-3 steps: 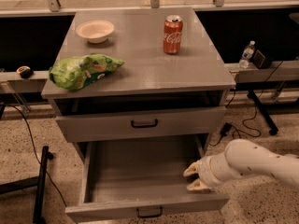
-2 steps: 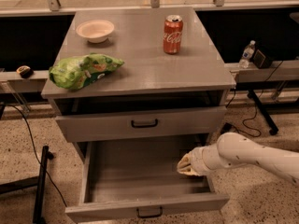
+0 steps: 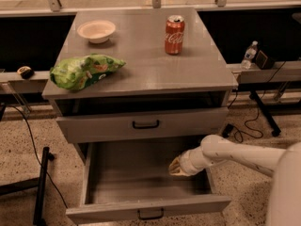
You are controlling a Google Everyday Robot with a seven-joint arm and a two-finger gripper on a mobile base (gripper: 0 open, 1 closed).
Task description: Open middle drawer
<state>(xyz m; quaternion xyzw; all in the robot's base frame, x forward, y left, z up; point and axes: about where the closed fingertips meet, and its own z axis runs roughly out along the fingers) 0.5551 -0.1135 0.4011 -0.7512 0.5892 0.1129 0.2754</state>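
Gripper [image 3: 177,167] inside the pulled-out middle drawer [image 3: 131,175], jaws shut, handle [image 3: 150,214] below-left, soda can [image 3: 174,35] well above.

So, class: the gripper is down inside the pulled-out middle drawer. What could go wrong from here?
The gripper sits low in the middle drawer, near its right wall; withdrawing sideways could knock that wall. The upper drawer front hangs just behind and above, so a careless lift might clip it.

middle drawer [image 3: 197,204]: grey, black handle [image 3: 150,214]
gripper [image 3: 178,166]: tan, inside the middle drawer at right
arm [image 3: 235,153]: white
surface [image 3: 141,60]: grey
can [image 3: 174,35]: red, white lettering
bag [image 3: 84,70]: green, yellow patches
bowl [image 3: 96,31]: cream
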